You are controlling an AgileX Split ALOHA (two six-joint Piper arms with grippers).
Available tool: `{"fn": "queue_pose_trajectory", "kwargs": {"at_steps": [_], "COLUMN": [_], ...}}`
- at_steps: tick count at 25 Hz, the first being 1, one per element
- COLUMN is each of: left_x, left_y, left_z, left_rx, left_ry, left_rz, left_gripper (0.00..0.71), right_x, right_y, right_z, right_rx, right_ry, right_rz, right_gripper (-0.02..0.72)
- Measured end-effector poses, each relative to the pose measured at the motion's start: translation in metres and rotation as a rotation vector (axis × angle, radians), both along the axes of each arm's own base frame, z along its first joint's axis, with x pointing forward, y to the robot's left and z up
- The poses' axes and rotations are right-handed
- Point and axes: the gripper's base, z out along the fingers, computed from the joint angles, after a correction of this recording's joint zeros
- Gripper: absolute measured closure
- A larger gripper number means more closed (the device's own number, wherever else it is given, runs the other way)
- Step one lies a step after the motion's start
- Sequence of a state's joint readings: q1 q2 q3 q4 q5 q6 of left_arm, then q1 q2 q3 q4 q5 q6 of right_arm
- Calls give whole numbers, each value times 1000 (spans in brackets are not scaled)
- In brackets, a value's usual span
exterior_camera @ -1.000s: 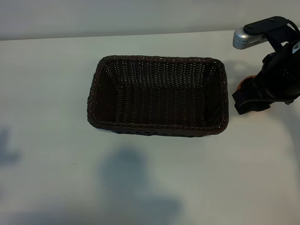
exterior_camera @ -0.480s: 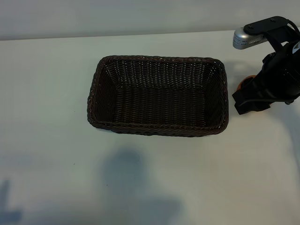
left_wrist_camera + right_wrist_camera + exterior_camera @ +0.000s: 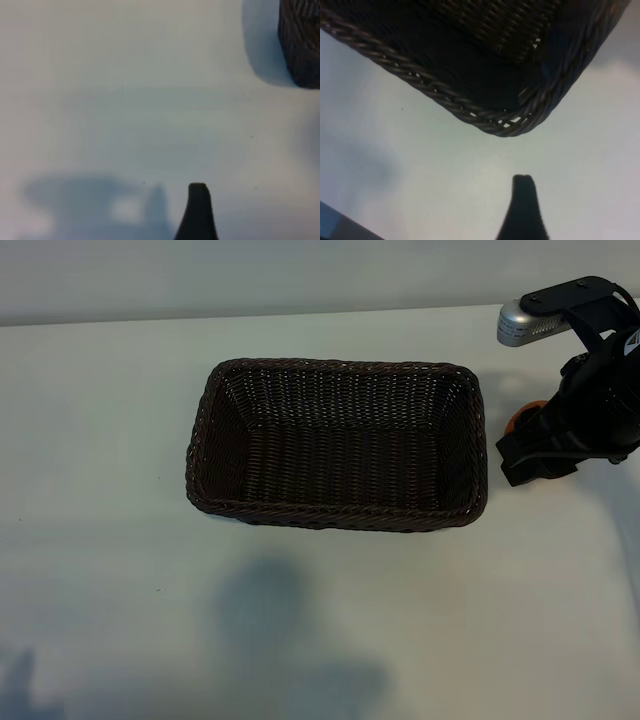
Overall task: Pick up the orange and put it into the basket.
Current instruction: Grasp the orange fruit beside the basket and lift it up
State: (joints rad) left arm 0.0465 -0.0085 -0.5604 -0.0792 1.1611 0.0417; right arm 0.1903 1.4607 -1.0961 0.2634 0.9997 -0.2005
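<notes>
The dark brown wicker basket stands empty in the middle of the white table. Just right of it, a sliver of the orange peeks out on the table from behind my right gripper, which hovers over it. In the right wrist view one dark fingertip shows over bare table near the basket's corner, with nothing between the jaws; the orange is hidden there. My left gripper is outside the exterior view; its one visible fingertip hangs over bare table, jaws open, the basket farther off.
A silver camera body on a black bracket sits above the right arm. The table's far edge meets a pale wall. Arm shadows lie on the table near the front.
A shadow at the lower left of the table has slid towards the near edge. The right arm, the orange and the basket have not moved.
</notes>
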Motion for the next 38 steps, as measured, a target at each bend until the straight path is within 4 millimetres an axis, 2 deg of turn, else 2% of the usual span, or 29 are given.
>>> {"fn": "queue_pose_trajectory", "kwargs": {"at_steps": [4, 28, 33, 38], "left_x": [8, 10, 10, 10], "left_y": [1, 1, 2, 3], "left_z": [-10, -11, -11, -11], "left_rx": [-9, 1, 1, 0], "left_ry": [8, -9, -9, -9], "left_rz": [-14, -25, -79, -138], "left_gripper": [117, 118, 118, 118], "right_x": [0, 1, 3, 16], "right_y": [0, 0, 0, -8], "right_z": [0, 0, 1, 19], "right_rx": [0, 1, 3, -61], "right_ry": [0, -8, -27, -125], "right_rz": [0, -2, -23, -127], "right_gripper": [176, 176, 176, 176]}}
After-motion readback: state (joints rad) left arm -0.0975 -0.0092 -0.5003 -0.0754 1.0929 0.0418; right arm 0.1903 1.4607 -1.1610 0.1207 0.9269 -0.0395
